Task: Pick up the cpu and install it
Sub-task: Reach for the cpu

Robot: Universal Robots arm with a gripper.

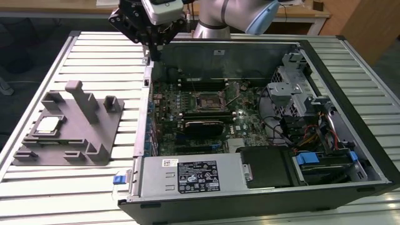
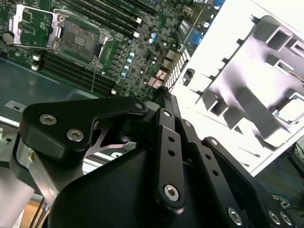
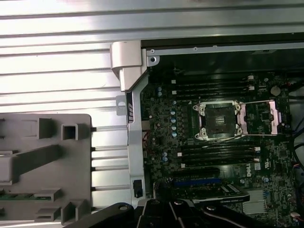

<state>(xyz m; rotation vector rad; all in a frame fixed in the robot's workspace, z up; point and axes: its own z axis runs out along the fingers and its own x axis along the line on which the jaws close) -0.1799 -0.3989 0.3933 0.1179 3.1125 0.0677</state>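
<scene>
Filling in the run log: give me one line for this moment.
stage: cpu not picked | tool: shut, empty, above case corner | cpu: on gray holder | socket: open, empty

Your exterior view is evenly lit, the case (image 1: 250, 58) interior shaded. In the second wrist view, glare washes the table (image 2: 237, 28) white.

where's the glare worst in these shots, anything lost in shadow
Second wrist view: the slatted metal table blows out to white. First wrist view: its slats glare in bands, and the inner wall of the open black computer case sits in shadow. Exterior view: even light; the shiny silver square cpu gleams mildly.
</scene>
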